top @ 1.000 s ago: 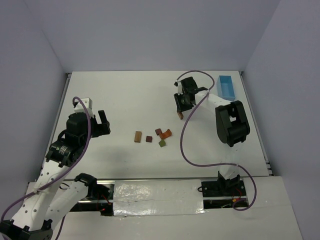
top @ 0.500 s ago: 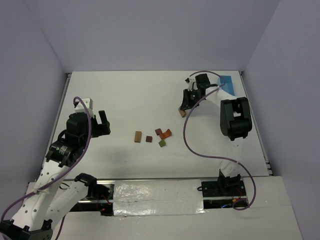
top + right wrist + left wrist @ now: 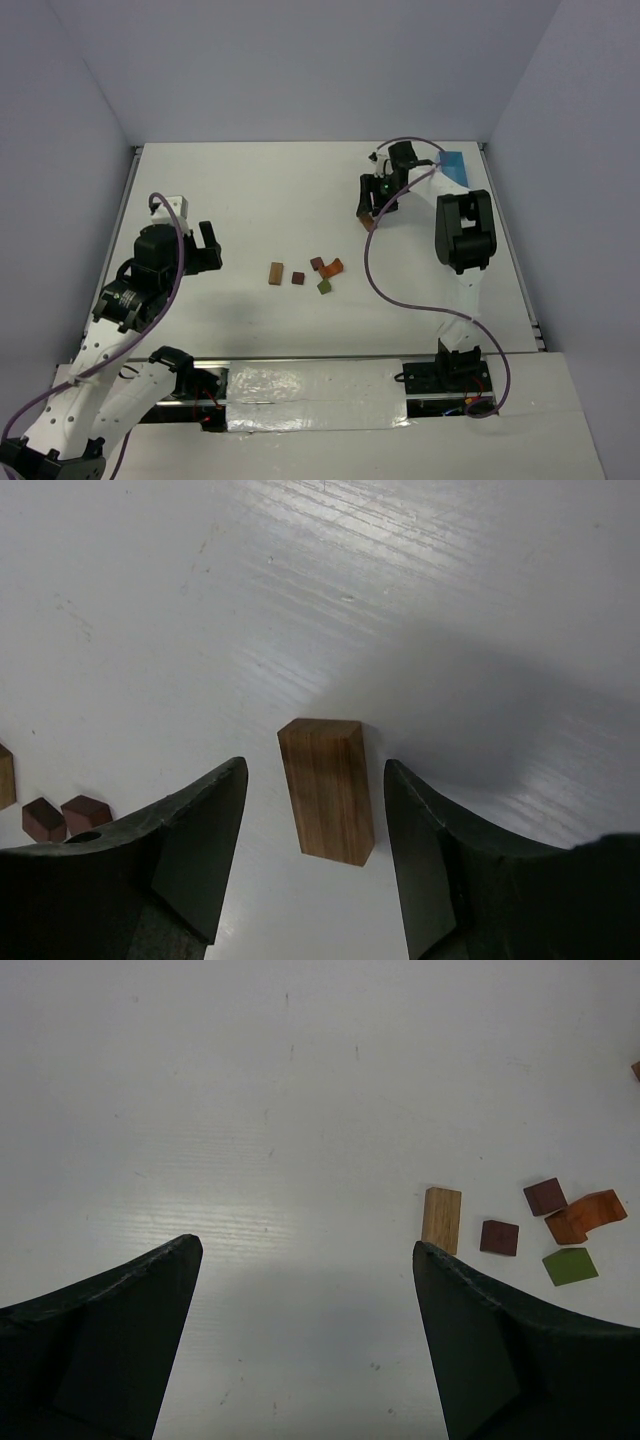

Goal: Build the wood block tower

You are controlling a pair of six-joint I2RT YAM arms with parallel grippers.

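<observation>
1. The brown block (image 3: 327,790) lies flat on the worktop (image 3: 250,190), in the upper right of the top view. No tower is stacked yet.
2. In the right wrist view its long axis runs from the top to the bottom of the frame, leaning slightly to the lower right. Its narrow width therefore faces the jaws.
3. The right hand (image 3: 315,765) is released, with one finger on each side of the block and bare worktop showing on both sides. I judge that a plain closing would catch it across the narrow width.
4. The loose blocks (image 3: 305,274), tan, dark red, orange and olive green, lie mid-frame in the top view, down and left of the brown block.
5. The left hand (image 3: 305,1250) is released and empty at the left of the top view, well apart from the brown block.
</observation>
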